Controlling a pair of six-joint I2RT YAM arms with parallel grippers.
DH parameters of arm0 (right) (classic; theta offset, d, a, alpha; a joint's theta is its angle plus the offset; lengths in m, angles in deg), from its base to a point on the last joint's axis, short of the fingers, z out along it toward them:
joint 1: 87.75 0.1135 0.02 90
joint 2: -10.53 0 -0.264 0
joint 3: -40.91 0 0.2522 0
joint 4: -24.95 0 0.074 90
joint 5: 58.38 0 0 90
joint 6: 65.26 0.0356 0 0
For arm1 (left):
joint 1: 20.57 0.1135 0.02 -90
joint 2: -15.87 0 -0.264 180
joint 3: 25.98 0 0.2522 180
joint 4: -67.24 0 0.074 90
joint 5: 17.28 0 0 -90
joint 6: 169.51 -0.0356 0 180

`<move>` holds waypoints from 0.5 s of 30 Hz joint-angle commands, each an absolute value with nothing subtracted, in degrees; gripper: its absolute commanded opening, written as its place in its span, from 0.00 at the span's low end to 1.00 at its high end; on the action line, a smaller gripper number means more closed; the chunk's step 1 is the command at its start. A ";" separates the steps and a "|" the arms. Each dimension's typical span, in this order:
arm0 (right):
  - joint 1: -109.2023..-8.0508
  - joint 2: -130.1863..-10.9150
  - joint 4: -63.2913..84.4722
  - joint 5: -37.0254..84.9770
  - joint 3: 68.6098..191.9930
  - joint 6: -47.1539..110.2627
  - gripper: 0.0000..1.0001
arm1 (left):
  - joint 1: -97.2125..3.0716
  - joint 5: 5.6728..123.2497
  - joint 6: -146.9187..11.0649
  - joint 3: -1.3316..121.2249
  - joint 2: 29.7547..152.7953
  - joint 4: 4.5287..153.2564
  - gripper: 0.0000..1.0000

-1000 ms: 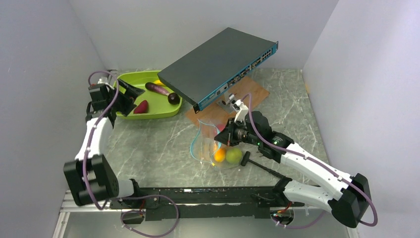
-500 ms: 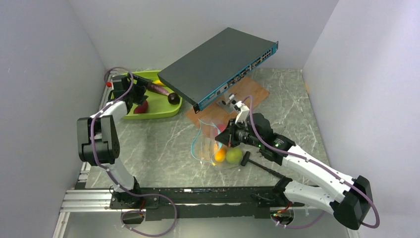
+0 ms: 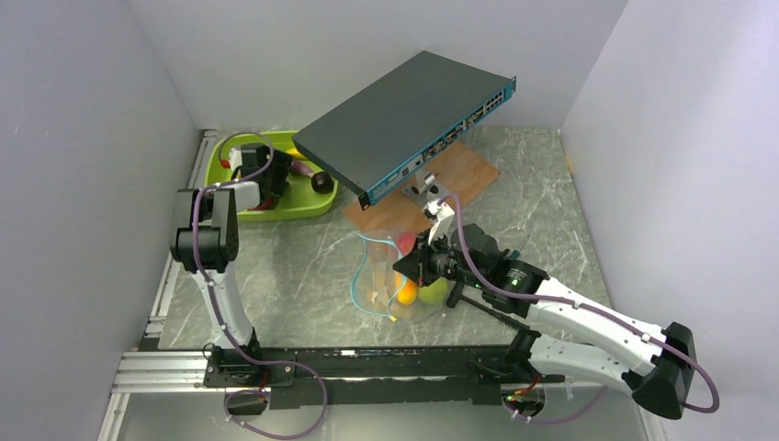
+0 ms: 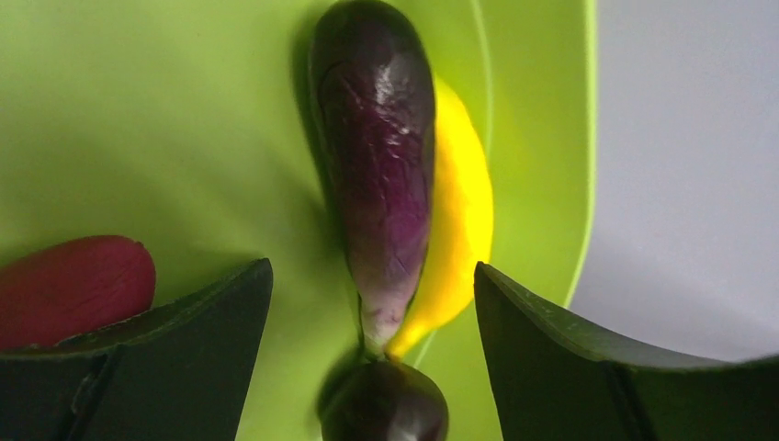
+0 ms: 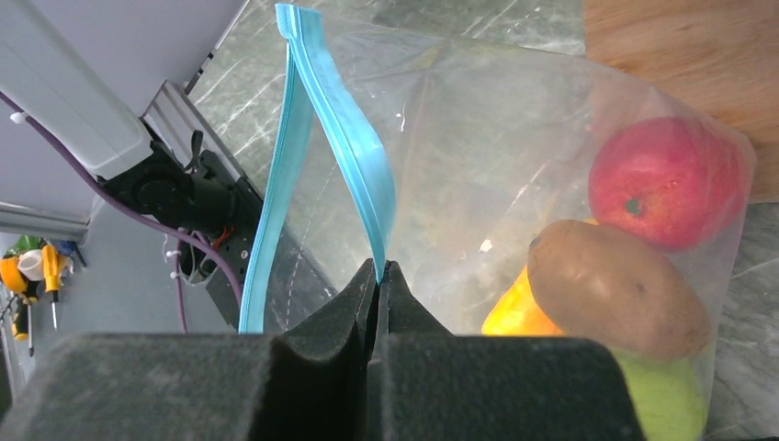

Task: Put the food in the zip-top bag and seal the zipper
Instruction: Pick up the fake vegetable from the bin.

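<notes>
The clear zip-top bag (image 3: 384,280) lies mid-table, and the right wrist view (image 5: 478,175) shows it close up. It holds a red apple (image 5: 666,179), a brown piece (image 5: 615,289), an orange (image 5: 514,312) and a green apple (image 5: 666,400). My right gripper (image 5: 379,271) is shut on the teal zipper (image 5: 340,138) and holds the mouth open. My left gripper (image 4: 372,276) is open low over the lime-green tray (image 4: 138,119). Its fingers straddle the stem end of the purple eggplant (image 4: 377,165). A yellow banana (image 4: 459,230) lies beside the eggplant. A dark-red piece (image 4: 73,285) lies left and a dark round piece (image 4: 386,404) lies below.
A grey network switch (image 3: 404,119) leans over a wooden board (image 3: 464,175) behind the bag, close to the tray's right end (image 3: 308,204). A black tool (image 3: 487,308) lies right of the bag. Walls close in on the left, back and right.
My left arm swung from the table's left edge in over the tray and lowered onto the eggplant. My right gripper shifted slightly nearer and left, still holding the zipper.
</notes>
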State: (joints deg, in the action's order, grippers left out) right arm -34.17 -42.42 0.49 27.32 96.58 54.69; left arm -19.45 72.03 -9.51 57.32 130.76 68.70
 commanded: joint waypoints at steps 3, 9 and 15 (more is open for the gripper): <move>-33.28 -40.38 0.11 31.57 97.29 52.59 0.00 | -20.17 75.78 -5.09 61.13 135.79 62.14 0.80; -32.41 -40.59 0.11 31.60 97.72 52.05 0.00 | -20.15 77.60 -3.80 61.77 138.04 60.08 0.71; -32.20 -41.05 -0.32 32.97 98.23 51.83 0.00 | -21.95 78.47 -1.94 62.19 139.29 59.66 0.54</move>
State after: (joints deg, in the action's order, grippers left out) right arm -32.53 -41.43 -0.61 30.69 96.58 53.14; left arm -20.67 76.43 -3.83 60.22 137.97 61.75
